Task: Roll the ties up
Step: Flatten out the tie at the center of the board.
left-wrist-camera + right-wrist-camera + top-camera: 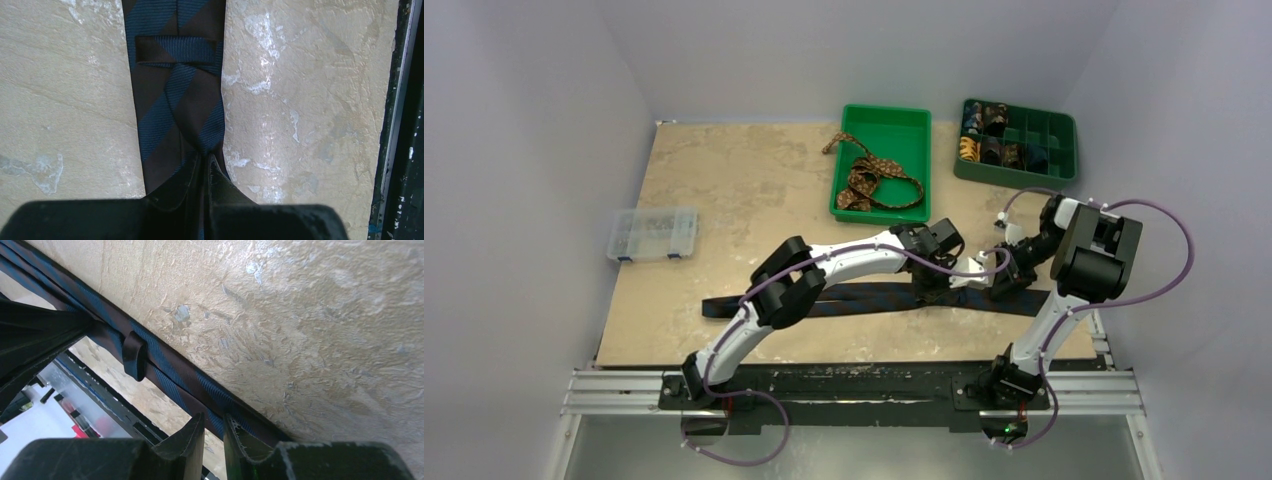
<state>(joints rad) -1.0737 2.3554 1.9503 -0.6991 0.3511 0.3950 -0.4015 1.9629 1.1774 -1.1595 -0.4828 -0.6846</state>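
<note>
A dark brown tie (864, 298) with blue stripes lies flat along the near part of the table. In the left wrist view the tie (165, 110) runs away from me with its keeper loop showing. My left gripper (206, 162) is shut on it, pinching the fabric into a fold; it also shows in the top view (951, 282). My right gripper (214, 422) is shut on the same tie (185, 387) a little further right (1009, 282). A brown patterned tie (874, 180) lies loose in the green tray (904, 120).
A green divided organizer (1054, 135) at the back right holds several rolled ties. A clear plastic box (652, 233) sits at the table's left edge. The black rail (854, 385) runs along the near edge, close to the tie.
</note>
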